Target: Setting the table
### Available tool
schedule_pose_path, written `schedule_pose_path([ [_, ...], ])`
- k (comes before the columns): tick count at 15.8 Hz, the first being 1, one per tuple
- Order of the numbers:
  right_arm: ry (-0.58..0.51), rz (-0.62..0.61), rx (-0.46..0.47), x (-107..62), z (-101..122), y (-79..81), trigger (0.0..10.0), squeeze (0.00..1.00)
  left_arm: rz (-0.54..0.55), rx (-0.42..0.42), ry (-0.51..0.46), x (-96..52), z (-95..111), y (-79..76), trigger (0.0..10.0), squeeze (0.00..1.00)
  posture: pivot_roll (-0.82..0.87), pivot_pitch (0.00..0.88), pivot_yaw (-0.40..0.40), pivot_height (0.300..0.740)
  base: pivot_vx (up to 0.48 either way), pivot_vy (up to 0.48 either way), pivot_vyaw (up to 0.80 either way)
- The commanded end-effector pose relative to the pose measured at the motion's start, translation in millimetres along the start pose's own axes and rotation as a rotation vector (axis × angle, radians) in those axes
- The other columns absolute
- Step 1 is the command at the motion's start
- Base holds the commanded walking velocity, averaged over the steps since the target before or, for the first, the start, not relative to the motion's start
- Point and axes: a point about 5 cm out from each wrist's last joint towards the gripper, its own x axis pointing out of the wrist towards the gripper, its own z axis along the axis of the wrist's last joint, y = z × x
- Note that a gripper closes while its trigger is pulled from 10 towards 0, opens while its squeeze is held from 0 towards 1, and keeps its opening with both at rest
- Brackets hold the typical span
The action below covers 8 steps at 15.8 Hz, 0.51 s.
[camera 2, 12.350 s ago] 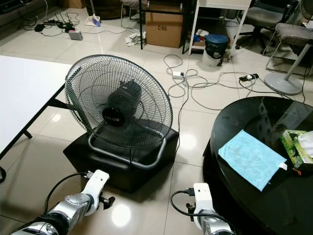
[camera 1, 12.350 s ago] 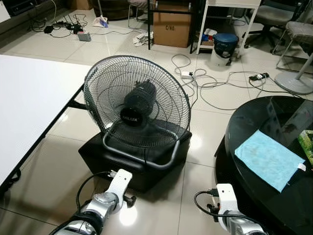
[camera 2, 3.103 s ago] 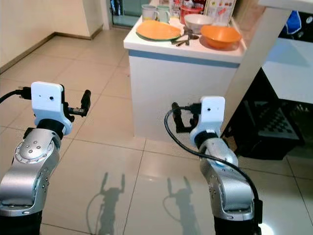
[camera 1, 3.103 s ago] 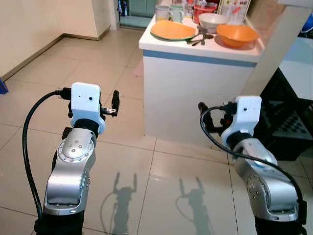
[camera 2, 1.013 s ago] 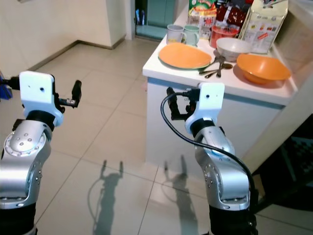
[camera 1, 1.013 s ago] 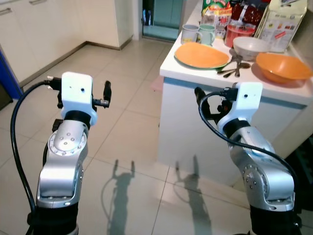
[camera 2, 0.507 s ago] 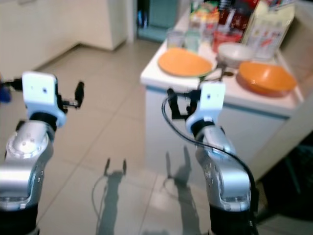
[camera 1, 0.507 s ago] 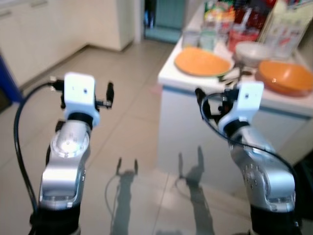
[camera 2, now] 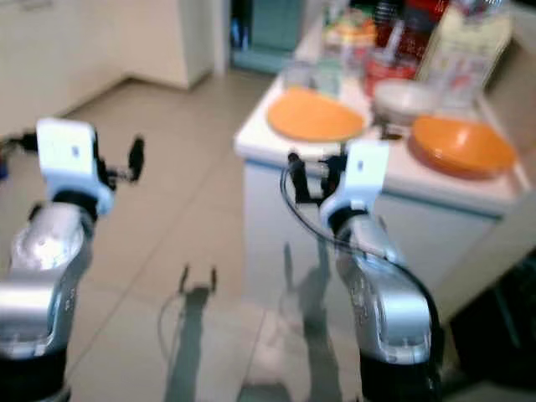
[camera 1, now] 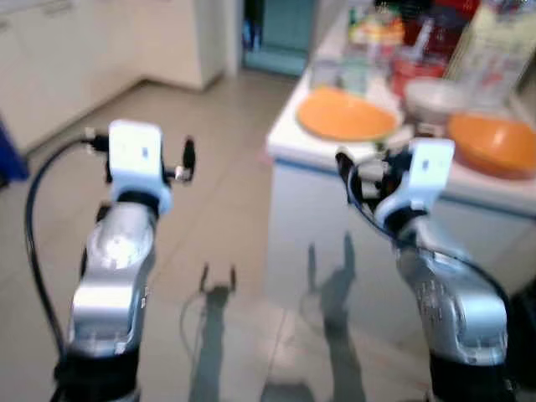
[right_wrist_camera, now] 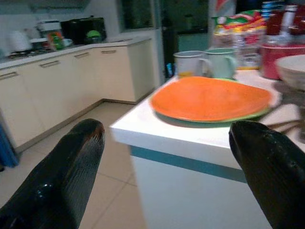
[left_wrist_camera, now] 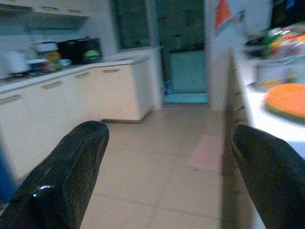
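While both arms are raised before the robot, the fingers of each gripper are seen spread wide with nothing held between them.

Item 1. Left gripper [left_wrist_camera: 162, 171]: held over bare tiled floor [camera 1: 209, 218], well to the left of the counter. Beyond its fingertips a run of cream kitchen cabinets [left_wrist_camera: 71, 95] and a doorway are seen; the edge of the orange plate [left_wrist_camera: 288, 101] is caught at the side of the wrist view.

Item 2. Right gripper [right_wrist_camera: 167, 176]: held just short of the near corner of the white counter [camera 2: 276, 144], at about counter height, apart from it. A blue band is noted under the counter's edge.

Item 3. Orange plate [right_wrist_camera: 212, 98]: lies flat on the counter straight ahead of the right gripper, near the corner, untouched.

Item 4. Two mugs [right_wrist_camera: 206, 63]: stand side by side just behind the plate, farther from the right gripper.

Item 5. Orange bowl [camera 2: 462, 144]: sits on the counter ahead and to the right of the right gripper, well apart from the plate.

Item 6. White bowl [camera 2: 404, 96]: sits behind and between plate and orange bowl. Dark cutlery [camera 2: 389, 130] is made out just before it, too blurred to tell apart.

Item 7. Red container [right_wrist_camera: 281, 59] and food packets [camera 2: 469, 33]: crowded at the far end of the counter; labels cannot be read.

Head views are blurred.
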Motion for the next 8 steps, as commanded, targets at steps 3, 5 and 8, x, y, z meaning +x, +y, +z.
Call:
schedule_pose_path([
  [3,-0.009,-0.041,0.007,-0.7,4.5,-9.6,10.0,1.00,-0.036,-0.005,0.000,1.6,2.1,-6.5,10.0,1.00,0.03,0.000,-0.025,0.740,0.303,0.000,0.00],
  [5,0.005,-0.055,-0.014,0.1,2.4,-10.3,10.0,0.95,-0.027,0.020,-0.009,2.9,3.5,-5.0,10.0,1.00,0.04,0.000,-0.028,0.740,0.291,0.000,0.00],
  [8,0.021,-0.051,-0.038,2.2,0.7,-9.3,10.0,0.00,-0.024,0.035,-0.005,3.7,3.1,-2.0,10.0,0.00,0.04,0.000,-0.030,0.740,0.265,0.000,-0.43],
])
